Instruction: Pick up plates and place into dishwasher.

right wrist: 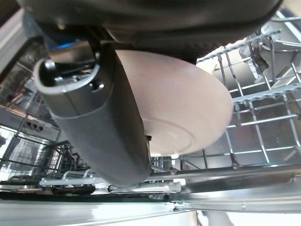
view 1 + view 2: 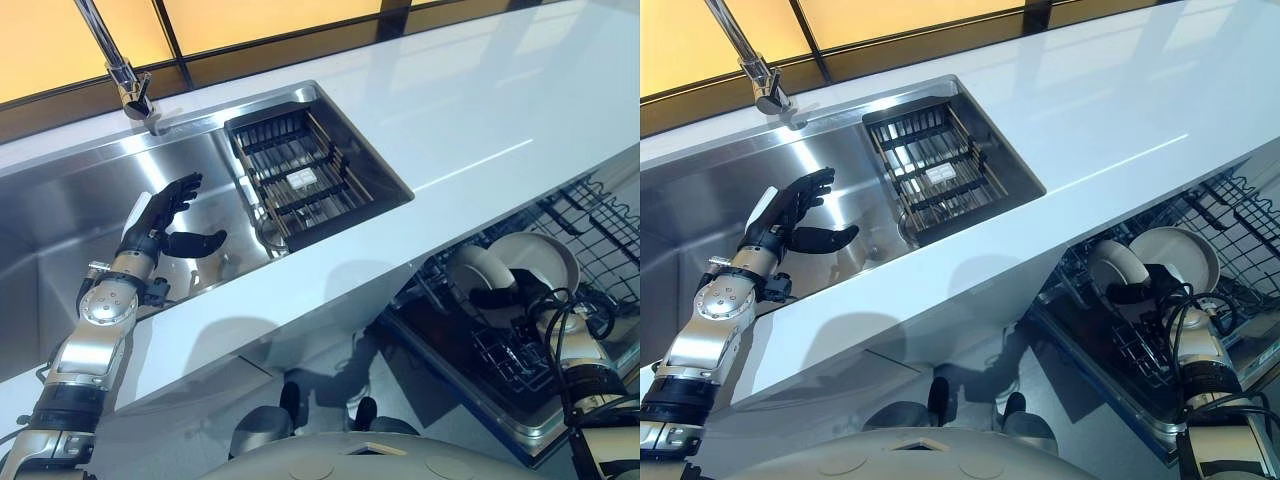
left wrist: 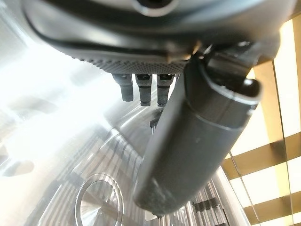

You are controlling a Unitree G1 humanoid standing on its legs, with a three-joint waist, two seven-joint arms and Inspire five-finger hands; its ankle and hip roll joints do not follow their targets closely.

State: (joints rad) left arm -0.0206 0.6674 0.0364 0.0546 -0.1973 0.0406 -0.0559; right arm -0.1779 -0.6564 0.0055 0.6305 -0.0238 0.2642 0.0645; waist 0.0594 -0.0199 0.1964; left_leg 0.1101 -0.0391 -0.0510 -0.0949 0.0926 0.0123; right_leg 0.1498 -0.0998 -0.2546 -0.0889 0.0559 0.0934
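Right hand (image 2: 505, 297) is pinching a plate (image 1: 188, 117) over the rack (image 2: 600, 220), seating it upright beside another plate (image 2: 475, 265). Left hand (image 2: 165, 215) is hovering wide, empty, above the sink (image 2: 60, 200).

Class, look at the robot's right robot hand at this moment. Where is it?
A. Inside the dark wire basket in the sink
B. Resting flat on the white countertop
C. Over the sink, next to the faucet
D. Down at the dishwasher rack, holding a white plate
D: the right robot hand is down at the dishwasher rack with its thumb across a white plate; it is the left robot hand that is over the sink.
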